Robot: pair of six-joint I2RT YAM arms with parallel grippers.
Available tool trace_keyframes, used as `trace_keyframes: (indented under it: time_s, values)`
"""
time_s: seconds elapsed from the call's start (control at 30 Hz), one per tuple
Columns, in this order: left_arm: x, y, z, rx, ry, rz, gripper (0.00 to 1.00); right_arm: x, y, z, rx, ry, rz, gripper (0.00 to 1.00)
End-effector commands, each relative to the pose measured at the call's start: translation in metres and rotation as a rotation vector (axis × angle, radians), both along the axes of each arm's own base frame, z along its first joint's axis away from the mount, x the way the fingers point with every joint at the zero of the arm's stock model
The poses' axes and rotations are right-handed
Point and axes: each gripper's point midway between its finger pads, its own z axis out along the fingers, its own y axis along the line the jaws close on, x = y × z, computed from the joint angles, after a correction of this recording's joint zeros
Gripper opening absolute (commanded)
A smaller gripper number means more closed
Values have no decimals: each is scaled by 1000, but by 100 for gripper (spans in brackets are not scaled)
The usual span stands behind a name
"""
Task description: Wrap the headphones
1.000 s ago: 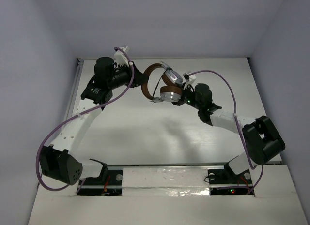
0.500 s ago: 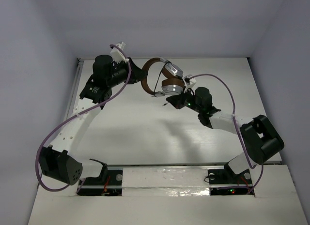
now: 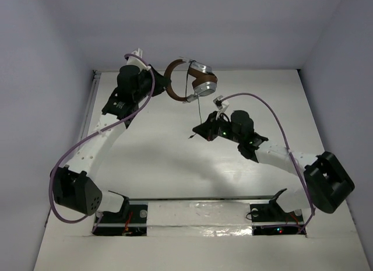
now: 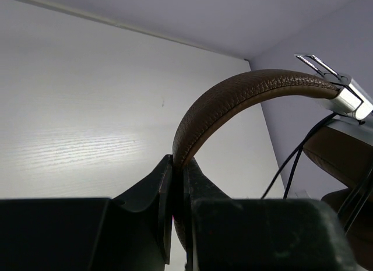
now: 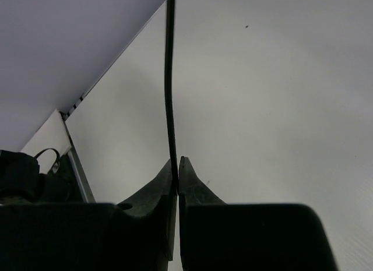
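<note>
Brown headphones (image 3: 200, 80), one, left tool (image 4: 178, 164), right tool (image 5: 176, 164)

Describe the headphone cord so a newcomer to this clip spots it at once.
At the far edge of the table, the left gripper holds the headphones by the brown headband. From the silver earcup a line runs down to the right gripper: the cord, thin and dark, unlike the thick purple cables.

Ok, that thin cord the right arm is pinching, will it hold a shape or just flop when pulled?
Likely floppy: the cord is very thin and runs straight only because it looks pulled taut from the shut jaws. It probably weighs almost nothing, yet it may slip through, since the smooth strand offers little to grip.
</note>
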Motion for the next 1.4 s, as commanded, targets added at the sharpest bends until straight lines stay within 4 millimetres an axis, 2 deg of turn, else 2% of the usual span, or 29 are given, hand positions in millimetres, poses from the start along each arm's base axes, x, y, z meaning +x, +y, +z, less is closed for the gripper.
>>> trace_keyframes:
  time_s: [0.0,0.17,0.37,0.43,0.57,0.73,0.77,0.83,0.9,1.07,1.17,1.37]
  values:
    - [18,14,45,-116,-133,126,0,-13,5,5,-35,0,-16,3]
    - [33,35,27,-63,-116,258,0,-37,20,14,-70,-8,-4,3]
    - [41,42,6,-18,-96,319,0,-63,32,37,-1,3,116,3]
    - [40,40,-1,1,-90,326,0,-69,36,48,24,6,152,3]
    - [32,17,-13,32,-78,319,0,-79,47,62,74,15,239,3]
    - [27,1,-25,88,-78,326,0,-79,53,92,176,21,243,3]
    - [29,3,-29,99,-73,338,0,-76,53,104,212,1,224,3]
    - [25,-6,-36,103,-66,318,0,-73,52,116,264,13,196,3]
    - [24,-6,-43,104,-59,319,0,-65,49,130,323,11,140,3]
    - [18,-13,-57,118,-42,296,0,-61,46,161,450,-19,116,0]
    - [14,-16,-64,124,-34,285,0,-48,39,169,494,-22,28,0]
    - [4,-29,-79,140,-11,242,0,-23,34,172,534,-21,-100,0]
